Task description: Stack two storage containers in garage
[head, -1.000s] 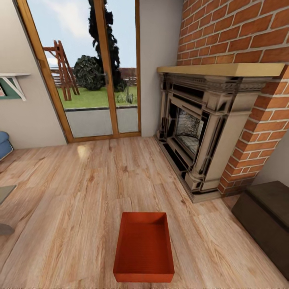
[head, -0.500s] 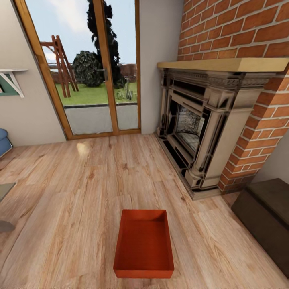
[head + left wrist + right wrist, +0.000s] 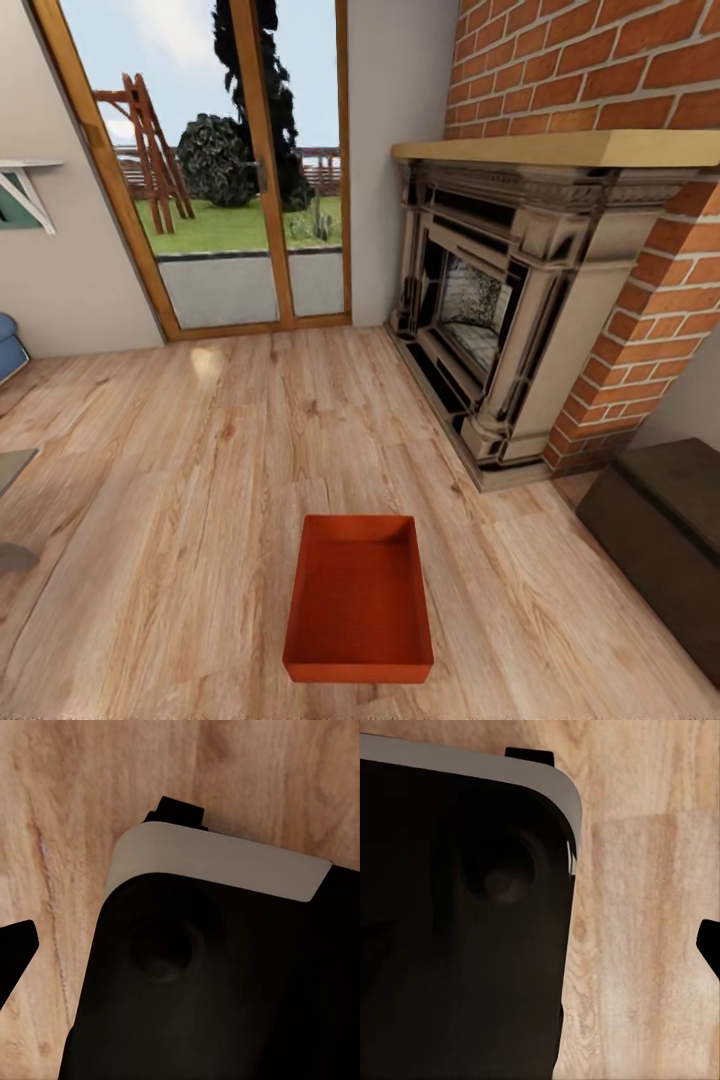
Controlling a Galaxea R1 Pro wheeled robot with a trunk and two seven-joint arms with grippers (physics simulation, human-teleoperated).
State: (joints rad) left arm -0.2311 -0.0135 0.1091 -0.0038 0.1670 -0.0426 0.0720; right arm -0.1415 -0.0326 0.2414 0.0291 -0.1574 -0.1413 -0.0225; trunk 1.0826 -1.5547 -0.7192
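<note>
Head view: storage container [image 3: 358, 600] now higher in frame.

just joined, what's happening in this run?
Nothing is being handled right now. One red-orange container sits empty on the living room's wood floor, directly ahead in the head view, with the fireplace to its right and glass doors behind. Both wrist views look down at the robot's dark base over the planks. No gripper is on the container; it looks like an approach before a pickup.
</note>
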